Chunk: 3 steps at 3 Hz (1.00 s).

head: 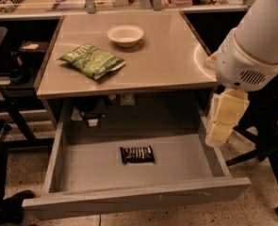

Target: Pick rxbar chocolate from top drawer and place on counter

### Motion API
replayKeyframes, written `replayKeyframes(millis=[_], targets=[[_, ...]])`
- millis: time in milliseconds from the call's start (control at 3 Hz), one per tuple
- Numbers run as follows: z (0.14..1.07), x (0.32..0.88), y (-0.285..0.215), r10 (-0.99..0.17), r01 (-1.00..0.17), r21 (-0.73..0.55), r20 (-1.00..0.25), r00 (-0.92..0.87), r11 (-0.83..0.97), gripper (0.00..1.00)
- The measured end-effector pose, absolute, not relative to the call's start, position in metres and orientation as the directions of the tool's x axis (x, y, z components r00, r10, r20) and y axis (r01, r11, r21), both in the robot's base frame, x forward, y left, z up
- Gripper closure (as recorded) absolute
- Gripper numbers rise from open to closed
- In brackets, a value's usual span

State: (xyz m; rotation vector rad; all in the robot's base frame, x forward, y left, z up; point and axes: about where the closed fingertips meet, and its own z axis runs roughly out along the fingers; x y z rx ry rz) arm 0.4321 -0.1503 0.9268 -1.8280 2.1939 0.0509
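The gripper (218, 134) hangs at the right middle of the frame, pale yellow, pointing down. It is over the right side wall of the open top drawer (129, 200). It holds nothing. Whether it is apart or together I cannot tell from this angle. Above it is the thick white housing of the arm (256, 46), which goes up to the upper right corner of the frame and covers the right edge of the counter (167, 62).

The rxbar chocolate (137, 154) lies flat on the grey floor of the drawer, near the middle of it, with its long side across the frame. It is to the left of the gripper and a little lower in the frame, well apart from it, and nothing touches it. The drawer is pulled out fully toward the bottom of the frame.

On the counter, in the upper left part of the frame, a green chip bag (92, 60) lies, and a white bowl (125, 35) stands behind it, near it but apart. A black office chair (270, 147) stands at the right edge, behind the gripper.
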Motion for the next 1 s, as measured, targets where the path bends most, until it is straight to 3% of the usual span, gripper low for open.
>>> replayKeyframes(millis=[667,1000], targets=[[0.903,0.428,-0.133,-0.955,-0.976,-0.123,-0.26,-0.145,0.181,0.0],[0.838,0.461,-0.085,-0.936,-0.985,-0.065,-0.326,-0.131,0.161,0.0]])
